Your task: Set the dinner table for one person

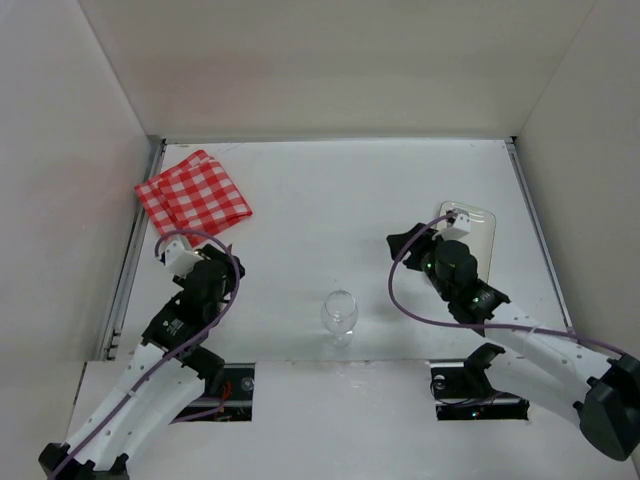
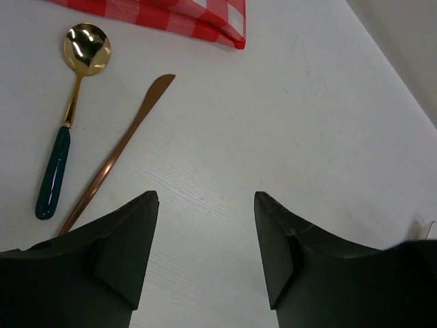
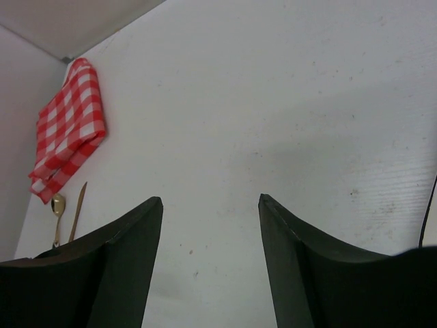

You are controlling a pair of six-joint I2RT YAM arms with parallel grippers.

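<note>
The dinner table (image 1: 330, 190) is a wide matte-white top. A red-and-white checked cloth (image 1: 195, 195) lies folded at its far left. A clear wine glass (image 1: 339, 315) stands upright near the front middle. A clear rectangular plate (image 1: 485, 245) lies at the right, partly under my right arm. My left gripper (image 2: 206, 198) is open and empty over bare table. A gold spoon with a dark green handle (image 2: 68, 102) and a copper knife (image 2: 119, 150) lie to its left, short of the cloth (image 2: 184, 17). My right gripper (image 3: 210, 199) is open and empty, well above bare table left of the plate.
Thin metal rails run along the left edge (image 1: 130, 260) and right edge (image 1: 535, 230). White walls enclose the table on three sides. In the right wrist view the cloth (image 3: 68, 130), spoon (image 3: 57, 205) and knife (image 3: 78, 205) show far off at the left.
</note>
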